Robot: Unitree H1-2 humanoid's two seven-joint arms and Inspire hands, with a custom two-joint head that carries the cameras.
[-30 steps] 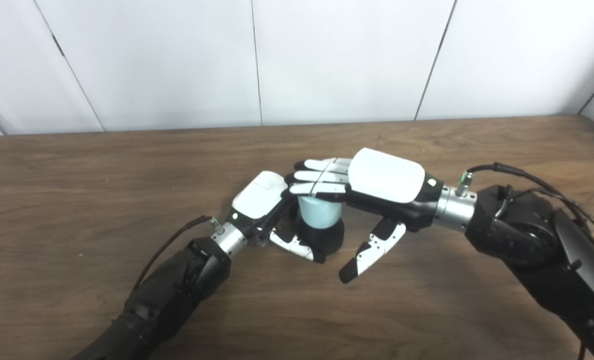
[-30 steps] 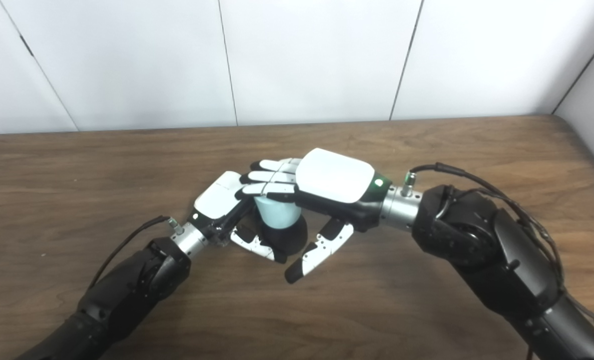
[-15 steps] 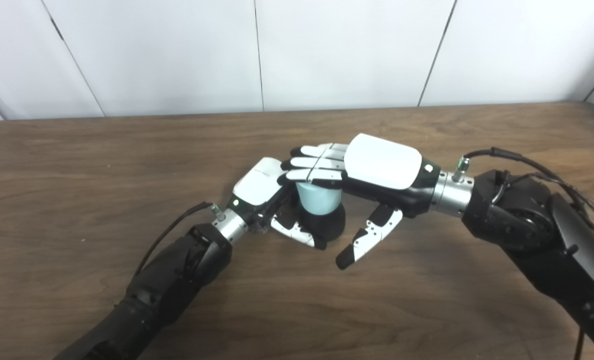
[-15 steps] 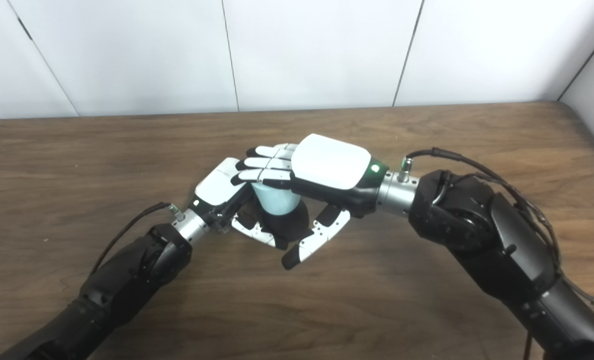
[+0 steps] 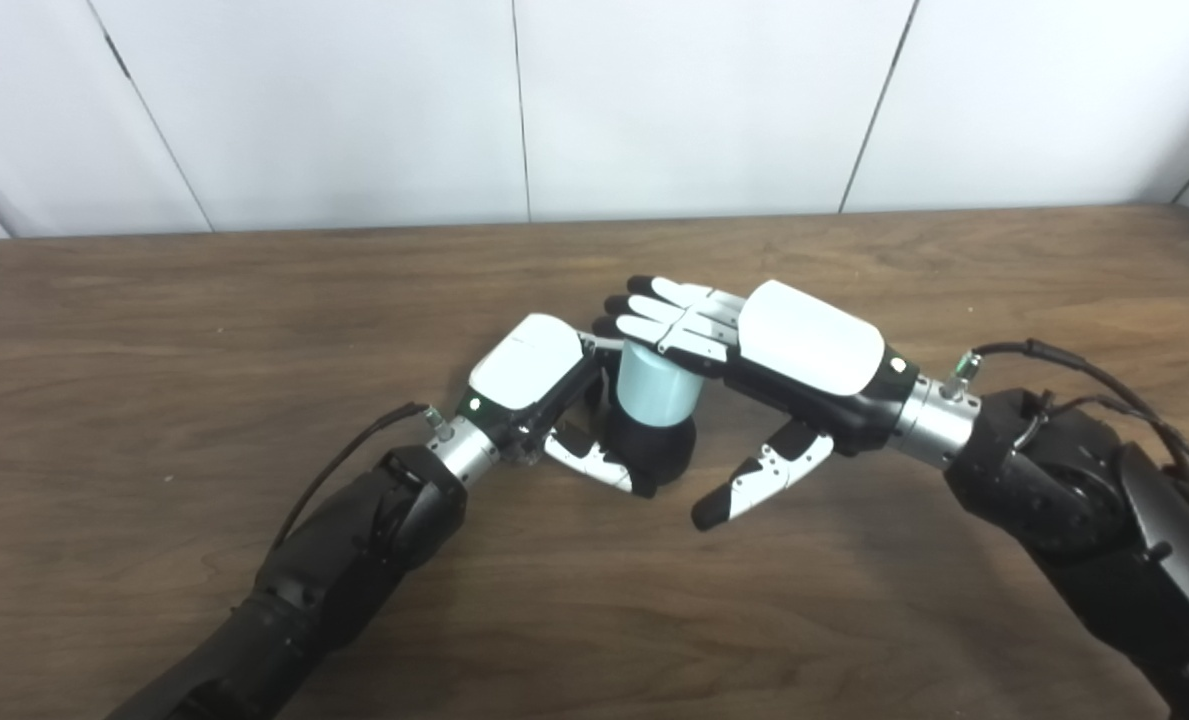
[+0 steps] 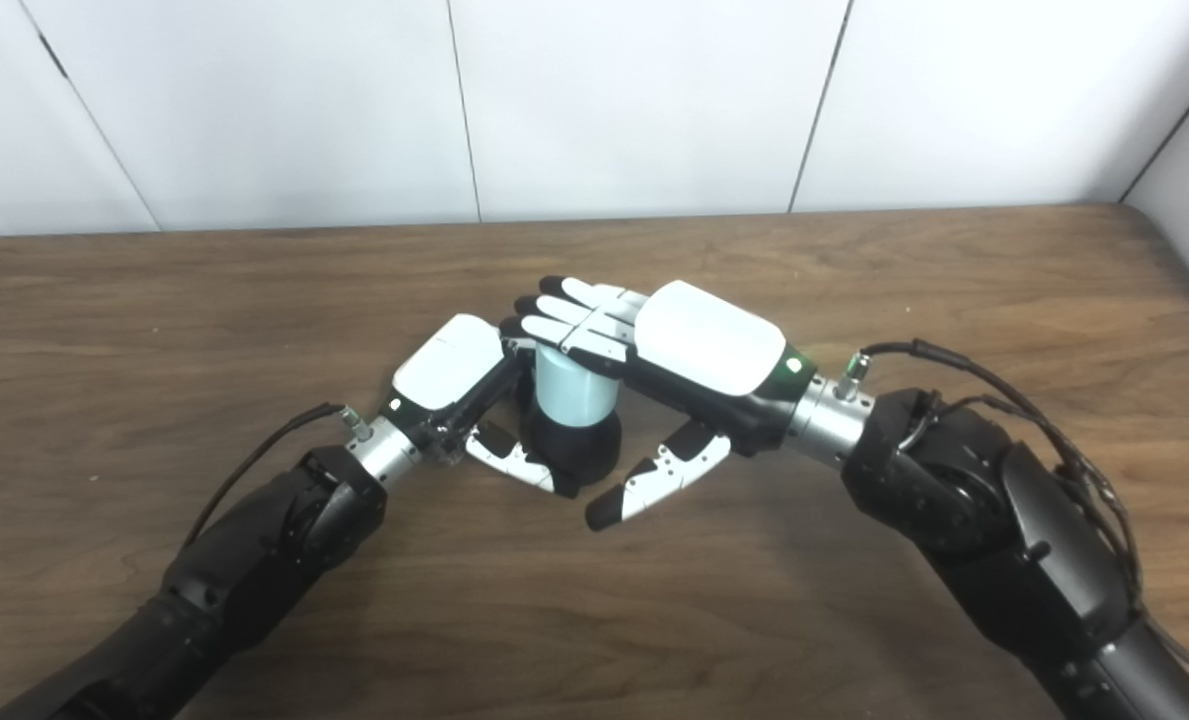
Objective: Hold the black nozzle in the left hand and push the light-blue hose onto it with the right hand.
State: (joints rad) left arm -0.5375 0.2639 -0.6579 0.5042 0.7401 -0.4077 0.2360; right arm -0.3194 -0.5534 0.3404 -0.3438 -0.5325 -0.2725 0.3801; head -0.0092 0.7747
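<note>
At the centre of the frame we see the left hand [image 5: 532,372], its white back turned up, wrapped around the black nozzle [image 5: 654,450]. Its thumb [image 5: 594,466] curls across the near side of the nozzle's dark, rounded base, and its other fingers go behind the piece, so the hand is closed on the nozzle and holds it upright on the bench [image 5: 154,330].

A short light-blue hose [image 5: 657,385] section stands on top of the nozzle, like a pale cylinder set on a black bulb. The two parts touch, and the hose looks upright or very nearly so. We cannot tell how far it is seated.

Just to the right, the right hand [image 5: 789,350] reaches in from the right side of the frame, palm down. Its fingers [image 5: 669,315] are stretched out nearly flat and lie over the top of the hose, with the dark fingertips pointing to the upper left. Its thumb [image 5: 762,478] hangs down and apart, to the right of the nozzle and clear of it. This hand is spread and grips nothing; it rests on, or just above, the top of the hose.

Both black forearms run from the hands to the bottom corners of the frame. The brown wood-grain bench fills the lower two thirds, and white wall panels [image 5: 694,100] with thin dark seams fill the top.
</note>
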